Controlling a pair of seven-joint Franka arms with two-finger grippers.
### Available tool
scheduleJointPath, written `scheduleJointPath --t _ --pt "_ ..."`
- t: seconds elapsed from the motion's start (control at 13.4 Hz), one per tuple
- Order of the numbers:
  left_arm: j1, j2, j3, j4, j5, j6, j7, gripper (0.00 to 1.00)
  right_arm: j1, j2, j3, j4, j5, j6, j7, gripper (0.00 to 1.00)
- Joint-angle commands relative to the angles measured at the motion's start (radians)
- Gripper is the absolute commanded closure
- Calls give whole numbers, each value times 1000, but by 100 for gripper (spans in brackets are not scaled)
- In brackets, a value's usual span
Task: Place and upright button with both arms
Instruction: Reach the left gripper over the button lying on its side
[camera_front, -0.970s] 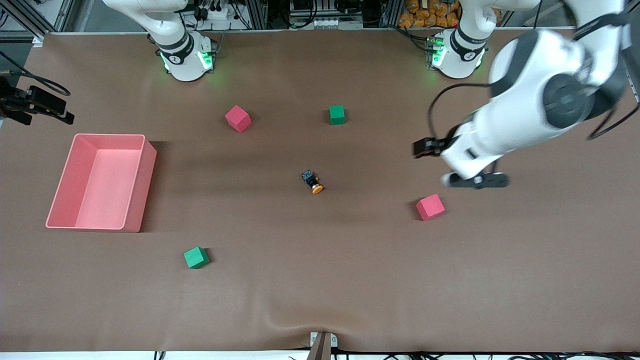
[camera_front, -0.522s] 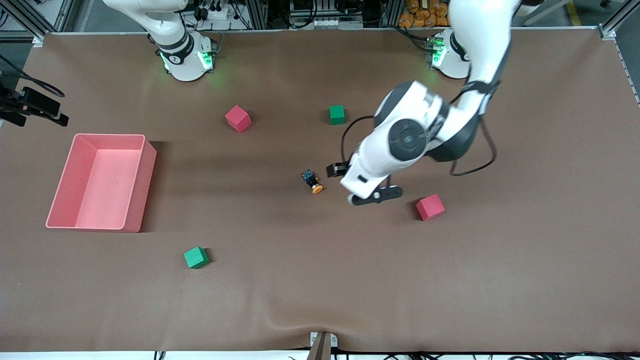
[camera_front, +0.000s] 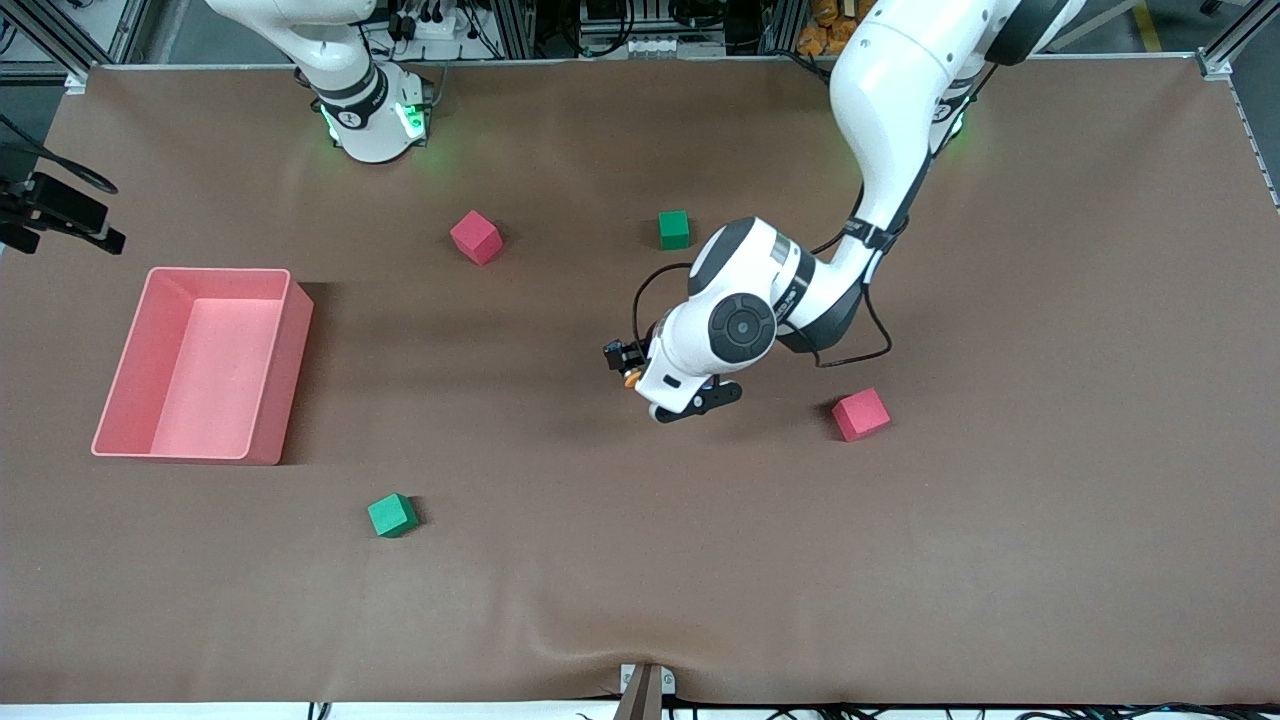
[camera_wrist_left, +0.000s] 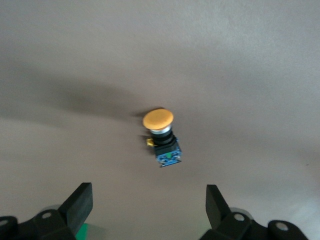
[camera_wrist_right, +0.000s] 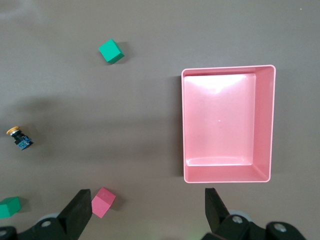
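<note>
The button (camera_wrist_left: 161, 137) lies on its side on the brown table, its orange cap (camera_wrist_left: 158, 119) at one end and its black-and-blue body at the other. In the front view the button (camera_front: 622, 360) shows at the middle of the table, half covered by the left arm's wrist (camera_front: 740, 322). My left gripper (camera_wrist_left: 148, 199) hangs open well above the table, close beside the button, with nothing between its fingers. My right gripper (camera_wrist_right: 147, 206) is open and empty, high over the table. From there the button (camera_wrist_right: 19, 138) looks small and far off.
A pink bin (camera_front: 285, 380) stands toward the right arm's end. One pink cube (camera_front: 476, 237) and one green cube (camera_front: 674, 229) lie nearer the bases. Another pink cube (camera_front: 860, 414) lies beside the left arm's hand, and another green cube (camera_front: 392, 515) lies nearer the front camera.
The left arm has swung from its own end of the table to the middle, and its hand has come down beside the button. The button and the cubes have not moved.
</note>
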Motion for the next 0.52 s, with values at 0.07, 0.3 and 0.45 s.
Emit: scheduleJointPath --t 0.07,0.3,0.45 --pt "-8 87 0 47 -76 40 30 0 -24 15 14 16 5 -12 4 0" --pt "-18 118 -13 48 -157 88 24 0 -22 14 15 18 5 -19 4 0" --pt "-19 135 -11 48 -179 88 22 0 -22 15 14 11 5 -19 4 0"
